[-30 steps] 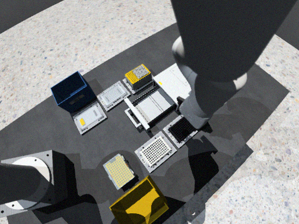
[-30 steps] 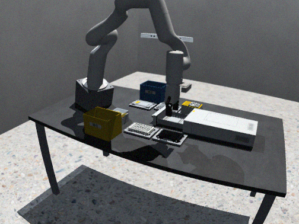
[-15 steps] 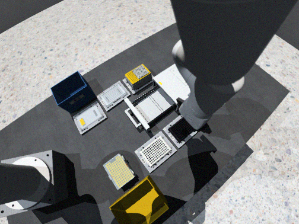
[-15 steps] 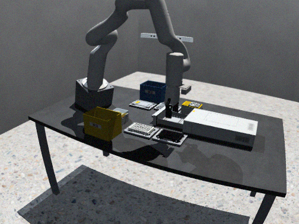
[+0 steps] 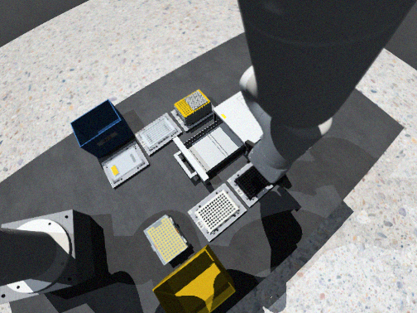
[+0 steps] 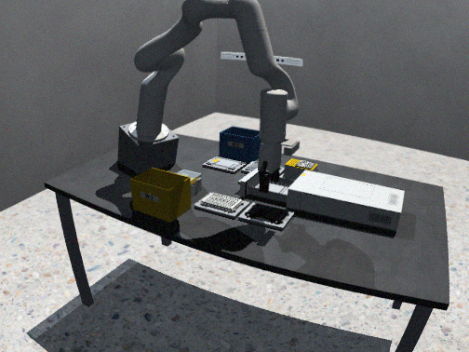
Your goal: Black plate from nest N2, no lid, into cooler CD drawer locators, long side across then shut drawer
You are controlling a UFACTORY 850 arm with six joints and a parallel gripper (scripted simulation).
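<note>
Plate [image 6: 266,213] sits lidless in its nest, below the gripper [image 6: 266,177]; likely light, rigid, slick plastic, best pinched across the short side walls. Gripper fully open, empty, above the plate, beside the open drawer [image 6: 269,191]. Cooler [image 6: 344,198] beyond, to its right.

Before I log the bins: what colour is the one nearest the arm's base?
Yellow. The bin shows best in the exterior view, right in front of the base.

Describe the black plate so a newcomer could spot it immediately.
Find the long white cooler on the bench, drawer pulled out. The black plate sits in a grey nest beside that drawer, next to a white well plate; it is the only black one.
</note>
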